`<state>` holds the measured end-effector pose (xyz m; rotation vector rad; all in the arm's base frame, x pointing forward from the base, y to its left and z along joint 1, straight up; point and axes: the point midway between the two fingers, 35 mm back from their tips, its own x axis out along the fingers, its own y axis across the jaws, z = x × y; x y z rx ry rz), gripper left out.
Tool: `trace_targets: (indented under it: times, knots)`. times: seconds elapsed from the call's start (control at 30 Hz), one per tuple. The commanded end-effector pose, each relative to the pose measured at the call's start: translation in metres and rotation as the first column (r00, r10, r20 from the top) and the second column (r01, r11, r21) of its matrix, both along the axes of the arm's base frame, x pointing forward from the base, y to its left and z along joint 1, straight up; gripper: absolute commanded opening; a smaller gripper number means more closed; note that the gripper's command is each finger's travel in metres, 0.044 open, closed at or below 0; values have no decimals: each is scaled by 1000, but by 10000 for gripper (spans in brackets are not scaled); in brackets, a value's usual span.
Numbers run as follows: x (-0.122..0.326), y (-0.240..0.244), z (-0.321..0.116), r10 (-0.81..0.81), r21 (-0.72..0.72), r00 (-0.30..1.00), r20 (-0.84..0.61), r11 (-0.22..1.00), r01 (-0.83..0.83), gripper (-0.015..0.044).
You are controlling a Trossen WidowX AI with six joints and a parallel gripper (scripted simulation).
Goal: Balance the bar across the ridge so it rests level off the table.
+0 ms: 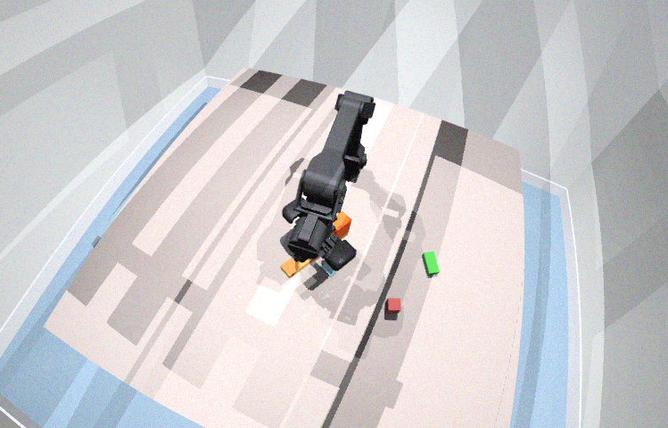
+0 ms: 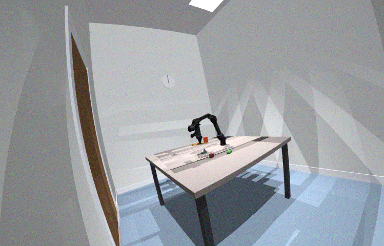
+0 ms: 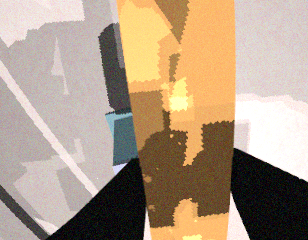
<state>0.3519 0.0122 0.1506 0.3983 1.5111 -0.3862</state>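
Observation:
The long yellow-orange bar [image 1: 289,267] [image 2: 194,144] [image 3: 209,60] has an orange block [image 1: 342,225] [image 2: 205,139] at one end. My gripper [image 2: 200,142] [image 3: 184,163] is shut on the bar, between its ends; in the top view the arm hides the fingertips. The small teal ridge [image 1: 328,269] [image 2: 204,150] [image 3: 124,140] stands on the table to one side of the bar. In the wrist view the bar's left edge covers part of the ridge. The bar appears raised and apart from the ridge; its exact height and levelness are hard to tell.
A red cube [image 1: 393,305] [image 2: 211,155] and a green block [image 1: 431,263] [image 2: 229,151] lie on the table [image 1: 459,339] [image 2: 197,179], to the right of the ridge in the top view. The arm reaches over from the back of that view.

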Motion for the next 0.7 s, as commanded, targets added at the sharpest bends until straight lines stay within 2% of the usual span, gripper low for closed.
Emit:
trace_targets:
  times: [0.0, 0.17, 0.67]
  knots:
    - [4, 13, 1, 84, -2, 996, 3, 996, -84, 0]
    - [8, 28, 2, 152, -3, 988, 4, 988, -152, 0]
    - [10, 30, -18, 153, -3, 988, 4, 988, -153, 0]
